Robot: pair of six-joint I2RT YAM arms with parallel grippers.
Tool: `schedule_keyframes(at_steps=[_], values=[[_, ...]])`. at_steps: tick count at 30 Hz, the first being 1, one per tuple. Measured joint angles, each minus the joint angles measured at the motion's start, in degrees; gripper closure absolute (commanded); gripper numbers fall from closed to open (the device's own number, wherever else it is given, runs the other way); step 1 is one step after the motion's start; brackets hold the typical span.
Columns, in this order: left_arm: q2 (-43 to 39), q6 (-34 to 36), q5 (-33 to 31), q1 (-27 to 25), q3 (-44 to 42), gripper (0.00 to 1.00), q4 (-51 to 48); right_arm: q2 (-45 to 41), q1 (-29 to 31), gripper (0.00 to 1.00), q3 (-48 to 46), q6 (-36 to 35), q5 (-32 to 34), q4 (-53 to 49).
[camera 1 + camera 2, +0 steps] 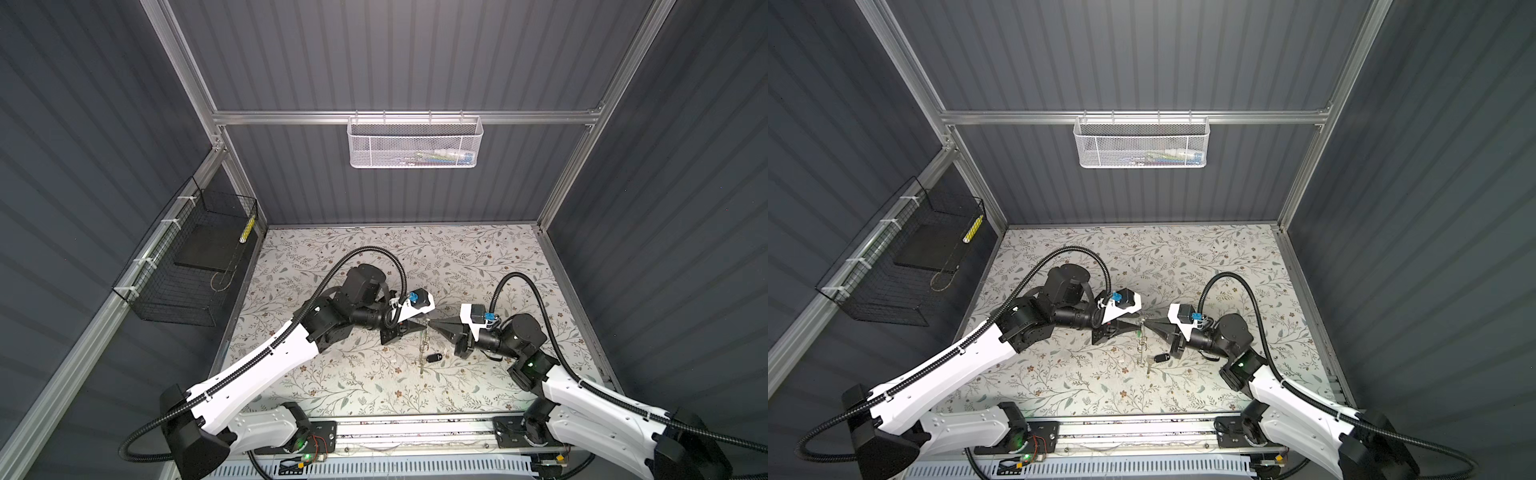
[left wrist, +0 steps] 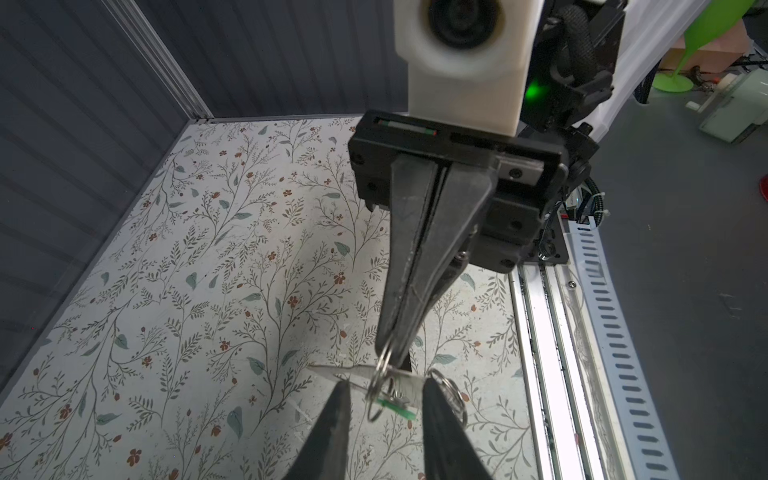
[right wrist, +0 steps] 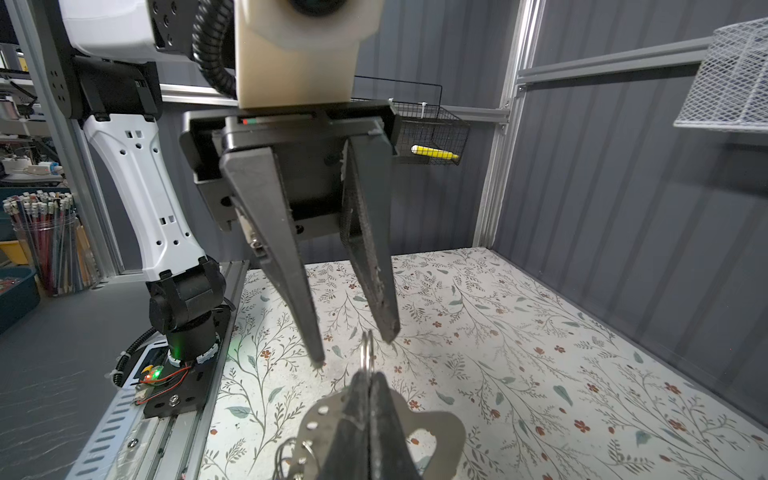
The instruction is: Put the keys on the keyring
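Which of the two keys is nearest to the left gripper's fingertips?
The key with the green tag, up at the tips of the left gripper. The black-tagged key is farther off, lower in both top views.

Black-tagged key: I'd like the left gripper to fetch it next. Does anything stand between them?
Yes. In a top view the black-tagged key lies on the table below the left gripper. The keyring, dangling from the shut right gripper, hangs between them.

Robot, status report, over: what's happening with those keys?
Right pincer shut on the keyring, held up. Left pincer open, green-tagged key between its tips. Keyring in the way between left pincer and black-tagged key.
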Motion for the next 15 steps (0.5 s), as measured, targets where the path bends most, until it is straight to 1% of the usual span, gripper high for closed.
schedule_keyframes(at_steps=[7, 13, 15], values=[[0.0, 0.0, 0.2, 0.0, 0.0, 0.79, 1.1, 0.3, 0.0, 1.00, 0.0, 0.8, -1.2, 1.7], [0.0, 0.4, 1.2, 0.0, 0.0, 0.95, 1.0, 0.6, 0.0, 1.00, 0.0, 1.0, -1.8, 2.0], [0.0, 1.1, 1.5, 0.0, 0.0, 1.00, 0.6, 0.6, 0.0, 0.93, 0.0, 1.4, -1.7, 2.0]])
